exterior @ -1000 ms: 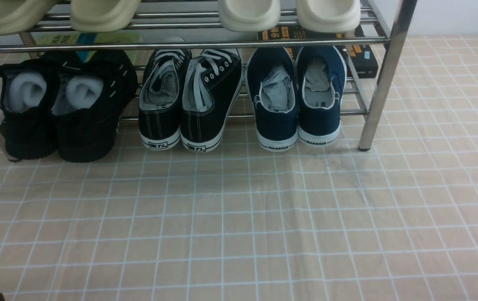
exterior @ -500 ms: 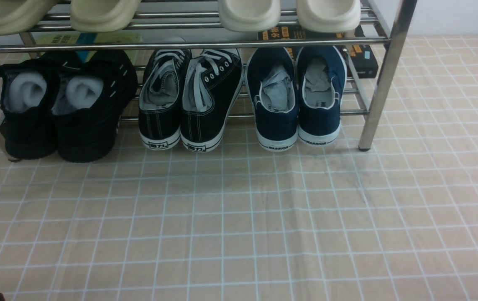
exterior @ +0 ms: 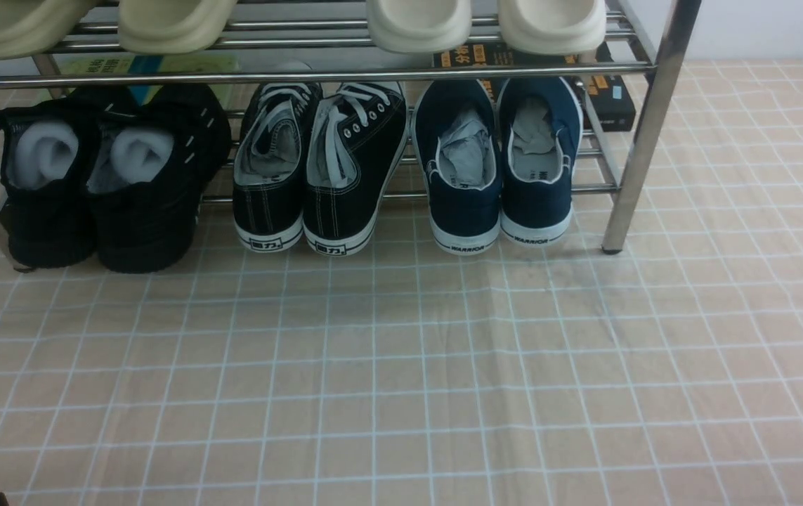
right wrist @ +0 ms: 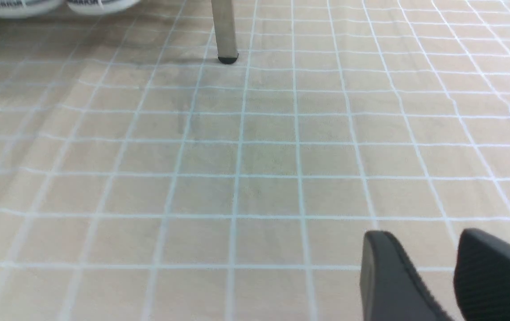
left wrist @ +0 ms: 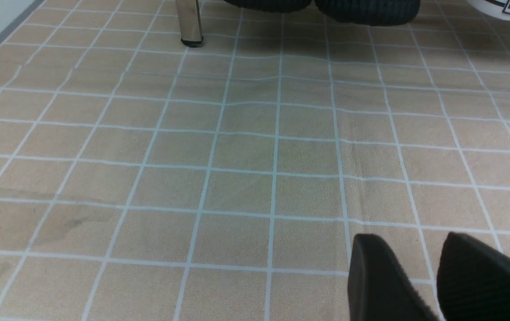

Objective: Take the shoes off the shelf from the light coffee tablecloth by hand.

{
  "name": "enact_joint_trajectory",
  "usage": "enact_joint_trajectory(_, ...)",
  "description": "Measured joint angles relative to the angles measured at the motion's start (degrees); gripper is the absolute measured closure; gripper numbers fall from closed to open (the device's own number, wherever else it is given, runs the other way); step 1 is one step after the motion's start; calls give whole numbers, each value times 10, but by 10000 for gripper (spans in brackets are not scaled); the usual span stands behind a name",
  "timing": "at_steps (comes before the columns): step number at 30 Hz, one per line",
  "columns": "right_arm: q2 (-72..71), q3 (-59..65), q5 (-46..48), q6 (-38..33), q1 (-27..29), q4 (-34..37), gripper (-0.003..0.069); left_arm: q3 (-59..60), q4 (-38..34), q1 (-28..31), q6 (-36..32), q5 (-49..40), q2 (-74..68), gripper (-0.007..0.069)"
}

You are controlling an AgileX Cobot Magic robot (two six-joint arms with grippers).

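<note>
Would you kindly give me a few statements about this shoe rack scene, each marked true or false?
1. The navy shoes are the rightmost pair on the lower level of the rack. True.
2. The right gripper is shut on a navy shoe. False: its jaws stand apart over the cloth, holding nothing.
3. The sneakers stand between the black shoes and the navy shoes. True.
4. The rack's upper level is bare. False: pale slippers rest on it.
5. The left gripper touches the black shoes. False: it is over the cloth, well short of them.
</note>
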State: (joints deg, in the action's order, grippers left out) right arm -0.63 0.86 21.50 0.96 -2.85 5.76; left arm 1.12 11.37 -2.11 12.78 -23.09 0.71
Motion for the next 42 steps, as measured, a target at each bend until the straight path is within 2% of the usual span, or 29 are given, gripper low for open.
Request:
enact_joint_trajectory(2,0,5,-17,93,0,140,419,0,0,0,0,0,0,384)
enact_joint_trajectory(3,0,5,-20,114,0,184,419,0,0,0,0,0,0,384)
enact_joint_trajectory(4,0,5,-19,121,0,184,419,0,0,0,0,0,0,384)
enact_joint_trajectory(5,0,5,-25,164,0,265,419,0,0,0,0,0,0,384)
enact_joint_trajectory(6,0,5,-29,184,0,305,419,0,0,0,0,0,0,384)
enact_joint_trajectory(9,0,5,-35,205,0,376,419,0,0,0,0,0,0,384)
enact_joint_trajectory(12,0,5,-38,207,0,418,419,0,0,0,0,0,0,384)
enact_joint_trajectory(14,0,5,-39,202,0,422,419,0,0,0,0,0,0,384)
enact_joint_trajectory(17,0,3,-41,149,0,424,457,0,0,0,0,0,0,384)
enact_joint_trajectory(23,55,-120,-53,-28,0,399,668,0,0,0,0,0,0,384)
enact_joint_trajectory(25,84,-147,-44,-46,0,386,669,0,0,0,0,0,0,384)
enact_joint_trajectory(28,203,-222,20,-61,0,321,661,0,0,0,0,0,0,384)
enact_joint_trajectory(33,484,-357,237,-4,0,172,659,0,0,0,0,0,0,384)
enact_joint_trajectory(35,581,-402,285,-6,-4,160,659,0,0,0,0,0,0,384)
enact_joint_trajectory(36,581,-407,285,-10,-4,160,659,0,0,0,0,0,0,384)
enact_joint_trajectory(37,657,-446,306,-32,-18,167,659,0,0,0,0,0,0,384)
enact_joint_trajectory(42,810,-569,336,-66,-91,188,659,0,0,0,0,0,0,384)
